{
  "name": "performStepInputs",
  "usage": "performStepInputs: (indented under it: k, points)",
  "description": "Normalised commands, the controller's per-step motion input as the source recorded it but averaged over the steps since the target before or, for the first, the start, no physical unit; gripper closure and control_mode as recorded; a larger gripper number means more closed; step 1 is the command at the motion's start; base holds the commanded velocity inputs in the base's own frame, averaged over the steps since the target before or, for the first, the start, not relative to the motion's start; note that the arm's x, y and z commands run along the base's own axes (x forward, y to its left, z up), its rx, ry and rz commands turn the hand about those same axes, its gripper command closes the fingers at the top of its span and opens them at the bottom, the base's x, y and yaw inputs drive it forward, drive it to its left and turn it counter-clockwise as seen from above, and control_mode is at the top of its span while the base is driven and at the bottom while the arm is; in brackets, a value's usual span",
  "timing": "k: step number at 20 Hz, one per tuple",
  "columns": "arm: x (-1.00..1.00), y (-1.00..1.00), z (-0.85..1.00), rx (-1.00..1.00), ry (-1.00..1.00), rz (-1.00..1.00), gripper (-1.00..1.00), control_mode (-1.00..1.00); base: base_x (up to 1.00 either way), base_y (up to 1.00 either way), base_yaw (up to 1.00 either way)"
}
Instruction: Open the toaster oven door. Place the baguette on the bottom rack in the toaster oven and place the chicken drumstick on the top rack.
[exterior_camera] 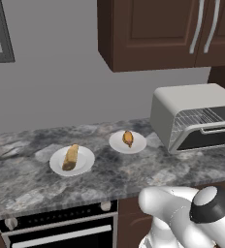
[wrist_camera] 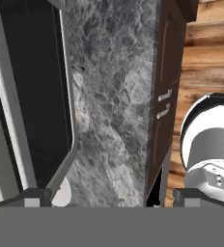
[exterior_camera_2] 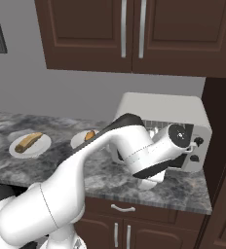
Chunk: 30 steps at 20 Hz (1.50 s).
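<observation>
The toaster oven (exterior_camera: 182, 104) stands at the right end of the counter. Its door (exterior_camera: 204, 139) hangs partly open, tilted down, and a wire rack (exterior_camera: 201, 117) shows above it. In the hand view the door's dark glass (wrist_camera: 36, 96) and grey bar handle (wrist_camera: 71, 125) run up the left side. My gripper (wrist_camera: 111, 198) is open and empty, just in front of the door, with the handle beside its left fingertip (wrist_camera: 36, 195). The baguette (exterior_camera: 71, 157) lies on a white plate (exterior_camera: 85, 164). The chicken drumstick (exterior_camera: 128, 139) lies on a smaller plate (exterior_camera: 138, 144).
My arm (exterior_camera_2: 134, 151) reaches across the counter and hides much of the toaster oven's front in the right base view. Dark wood cabinets (exterior_camera: 153, 34) hang above. A tall dark panel (exterior_camera_2: 222, 146) stands right of the toaster oven. A range (exterior_camera: 61, 227) sits below the counter's left.
</observation>
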Motion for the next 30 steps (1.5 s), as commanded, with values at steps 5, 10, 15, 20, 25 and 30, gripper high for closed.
performStepInputs:
  k: [5, 10, 15, 20, 25, 30]
  points:
    - [-0.01, 0.03, 0.3, -0.26, -0.06, 0.58, -1.0, -1.0, 0.0, 0.0, 0.0]
    - [0.15, 0.04, 0.23, -0.22, 0.0, 0.59, -1.0, -1.0, 0.0, 0.0, 0.0]
    - [0.49, 0.06, 0.23, -0.17, 0.0, 0.39, -1.0, -1.0, 0.0, 0.0, 0.0]
    - [0.58, 0.04, 0.1, -0.19, 0.0, 0.32, -1.0, -1.0, 0.0, 0.0, 0.0]
    - [0.55, 0.02, -0.07, -0.17, 0.0, 0.34, -1.0, -1.0, 0.0, 0.0, 0.0]
    - [0.5, 0.02, -0.16, -0.1, 0.0, 0.25, -1.0, -1.0, 0.0, 0.0, 0.0]
